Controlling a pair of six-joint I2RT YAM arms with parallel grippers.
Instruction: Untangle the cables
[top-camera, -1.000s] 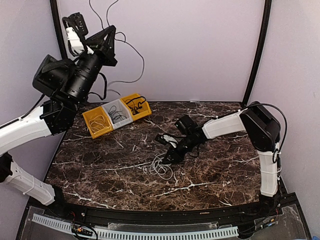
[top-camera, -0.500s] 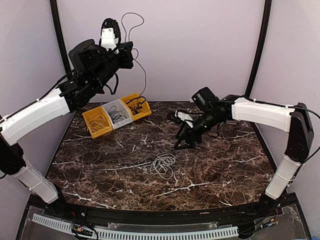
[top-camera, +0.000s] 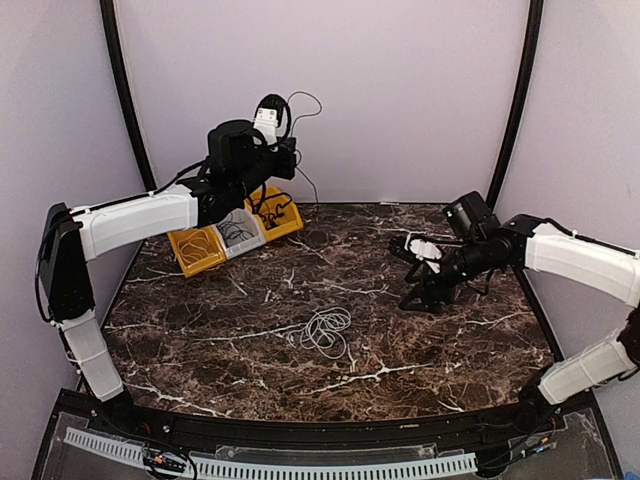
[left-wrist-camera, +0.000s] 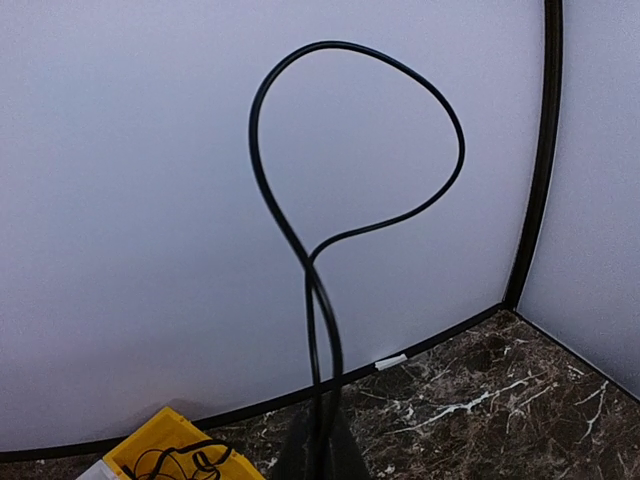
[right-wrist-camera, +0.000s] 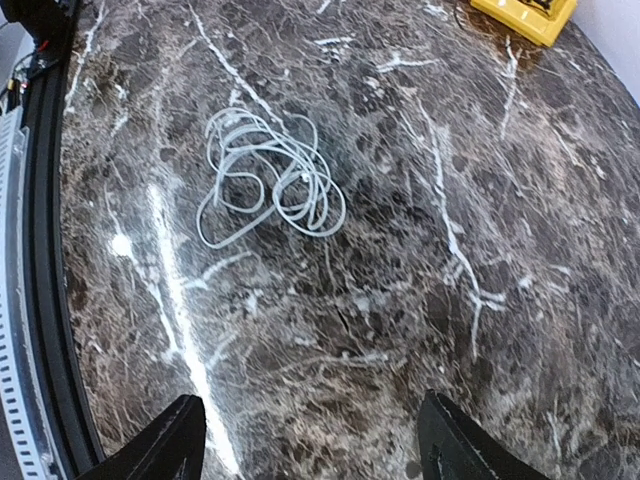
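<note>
A black cable (left-wrist-camera: 330, 44) rises in a big loop in front of the back wall, and my left gripper (left-wrist-camera: 320, 455) is shut on its two crossed strands. From above, the left gripper (top-camera: 288, 148) hangs over the bins with the black cable (top-camera: 305, 97) curling above it and one end trailing down. A white cable (top-camera: 325, 330) lies in a loose coil mid-table, alone. My right gripper (top-camera: 407, 272) hovers to the right of it, open and empty. Its wrist view shows the white cable (right-wrist-camera: 270, 150) well ahead of the spread fingertips (right-wrist-camera: 165, 445).
Three joined bins stand at the back left: a yellow bin (top-camera: 195, 248) with a white cord, a grey bin (top-camera: 235, 228) and a yellow bin (top-camera: 275, 212) with black cords. A black rail (right-wrist-camera: 45, 250) edges the table's near side.
The right gripper opened, left the white coil on the table and drew back to the right. The left arm swung down and right, carrying the black cable over the bins.
</note>
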